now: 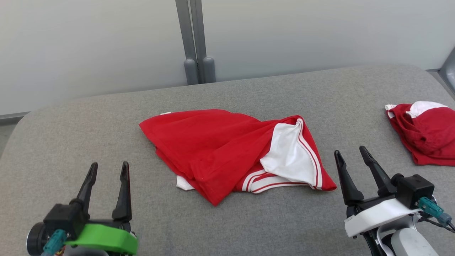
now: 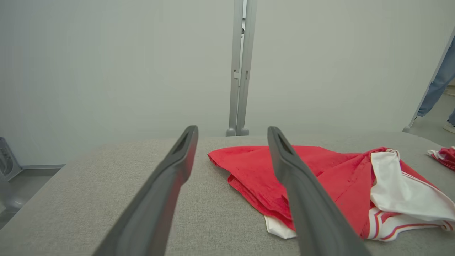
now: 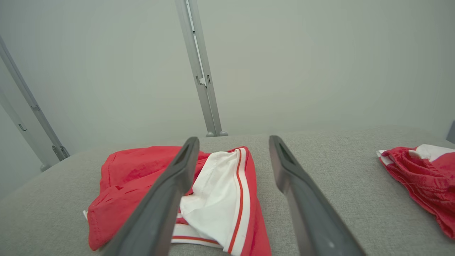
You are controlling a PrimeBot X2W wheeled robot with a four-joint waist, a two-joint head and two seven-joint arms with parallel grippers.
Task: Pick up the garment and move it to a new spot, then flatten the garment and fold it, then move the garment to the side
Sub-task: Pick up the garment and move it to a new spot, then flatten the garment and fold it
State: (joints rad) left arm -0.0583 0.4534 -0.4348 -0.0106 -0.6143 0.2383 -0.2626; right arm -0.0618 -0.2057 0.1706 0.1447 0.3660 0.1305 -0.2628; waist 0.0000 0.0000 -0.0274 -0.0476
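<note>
A red garment [image 1: 213, 145] with white panels and red-and-white striped trim lies crumpled in the middle of the grey padded table [image 1: 249, 220]. In the left wrist view the garment [image 2: 320, 177] lies ahead and to the right; in the right wrist view the garment [image 3: 142, 177] lies ahead and to the left. My left gripper [image 1: 108, 170] hovers open near the table's front left, apart from the cloth. At the front right my right gripper [image 1: 352, 153] stands open, just right of the garment's striped corner. Both hold nothing.
A second red and white garment [image 1: 426, 135] lies bunched at the table's right edge, also seen as a red heap [image 3: 419, 177] in the right wrist view. Grey partition posts [image 1: 197, 67] stand behind the table. A person's leg in jeans [image 2: 437, 81] shows far right.
</note>
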